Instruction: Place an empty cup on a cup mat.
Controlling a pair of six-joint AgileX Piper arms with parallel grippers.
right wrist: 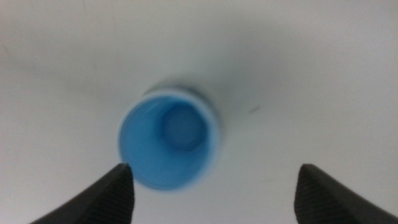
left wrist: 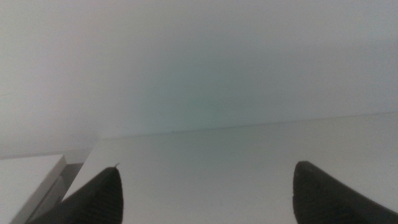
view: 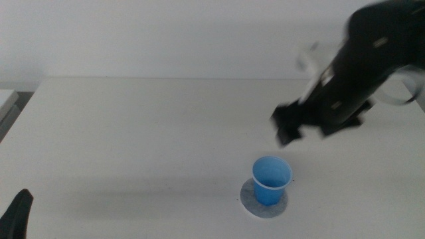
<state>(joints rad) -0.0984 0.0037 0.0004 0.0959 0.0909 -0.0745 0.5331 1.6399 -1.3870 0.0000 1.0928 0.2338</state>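
Note:
The blue cup stands upright on the round speckled grey cup mat at the table's front, right of centre. My right gripper hangs above and behind the cup, apart from it, open and empty. The right wrist view looks down into the empty cup between the spread jaws; only a sliver of the mat shows past its rim there. My left gripper waits at the bottom left corner, open, with its wrist view showing bare table and the wall behind it.
The white table stretches left and behind the cup. Its far edge meets a pale wall. A grey ledge lies beyond the table's left edge.

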